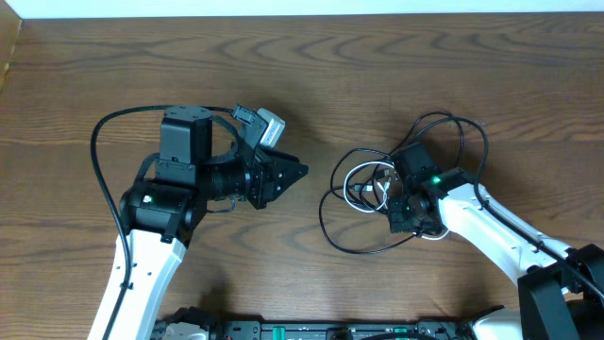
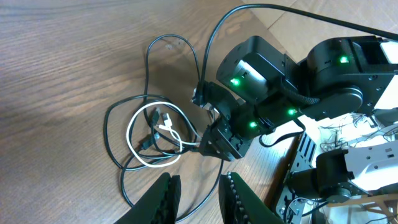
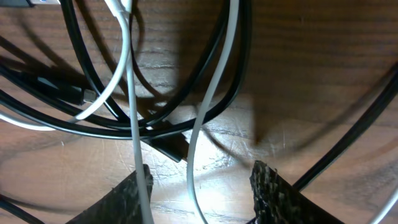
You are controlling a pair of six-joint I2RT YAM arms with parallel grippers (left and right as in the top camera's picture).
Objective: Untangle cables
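- A thin, glossy black cable and a white cable lay looped together on the wood-grain table, toward 3 o'clock.
- The right gripper was released, straddling white strands.
- The left gripper was released and empty.

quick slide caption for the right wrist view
Open right gripper straddling the white cable, with the black cable looping across the wooden table

Cables: laid on the table, beneath the right gripper.
Left gripper: kept apart, cables ahead of it.
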